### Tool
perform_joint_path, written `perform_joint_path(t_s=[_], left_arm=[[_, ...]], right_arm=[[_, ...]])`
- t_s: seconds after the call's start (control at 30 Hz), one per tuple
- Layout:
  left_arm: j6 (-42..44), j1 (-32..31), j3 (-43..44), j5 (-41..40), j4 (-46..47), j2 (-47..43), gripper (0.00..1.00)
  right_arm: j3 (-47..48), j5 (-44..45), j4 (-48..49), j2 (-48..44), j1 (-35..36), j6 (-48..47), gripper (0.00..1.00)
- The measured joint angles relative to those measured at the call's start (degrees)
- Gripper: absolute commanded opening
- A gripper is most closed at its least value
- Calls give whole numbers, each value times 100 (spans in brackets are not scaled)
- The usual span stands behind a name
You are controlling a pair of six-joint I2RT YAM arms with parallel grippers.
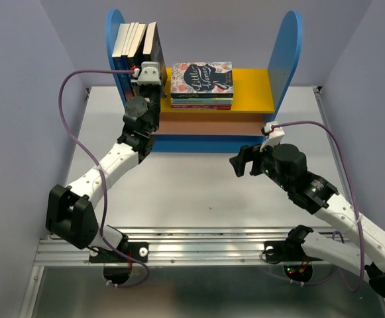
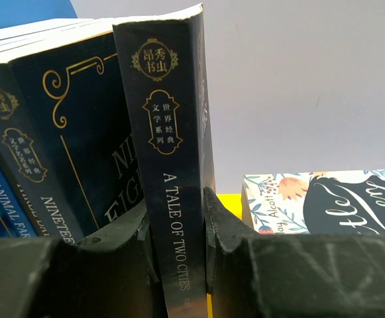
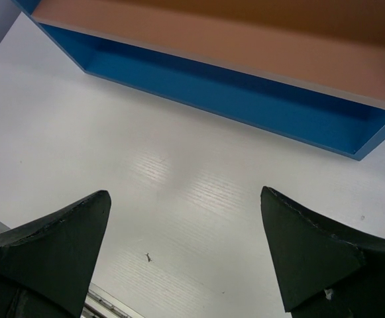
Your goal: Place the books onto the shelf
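Several dark-covered books (image 1: 134,41) stand upright at the left end of the shelf's yellow upper board (image 1: 255,93), against the blue left panel. My left gripper (image 1: 149,71) is shut on the rightmost one, A Tale of Two Cities (image 2: 172,165); its fingers (image 2: 235,225) press both covers near the bottom of the spine. Nineteen Eighty-Four (image 2: 79,152) leans just to its left, then Animal Farm (image 2: 0,212). My right gripper (image 1: 242,162) hangs open over the table in front of the shelf, nothing between its fingers (image 3: 59,238).
A flat stack topped by the floral Little Women cover (image 1: 202,79) lies on the yellow board right of the standing books. The shelf's blue base (image 3: 245,99) and brownish middle board (image 3: 212,40) face my right gripper. White tabletop (image 3: 79,132) spreads below it.
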Motion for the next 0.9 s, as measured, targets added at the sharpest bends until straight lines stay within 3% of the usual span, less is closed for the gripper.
perform_joint_path(t_s=[0.1,0.3,0.9], left_arm=[[20,2,-50,13,42,-28,36],[70,2,-133,7,96,-83,42],[-83,7,-133,-31,435,-146,45]], right_arm=[[0,-28,0,7,0,-20,100],[0,-72,0,7,0,-22,100],[0,-175,0,17,0,-26,100]])
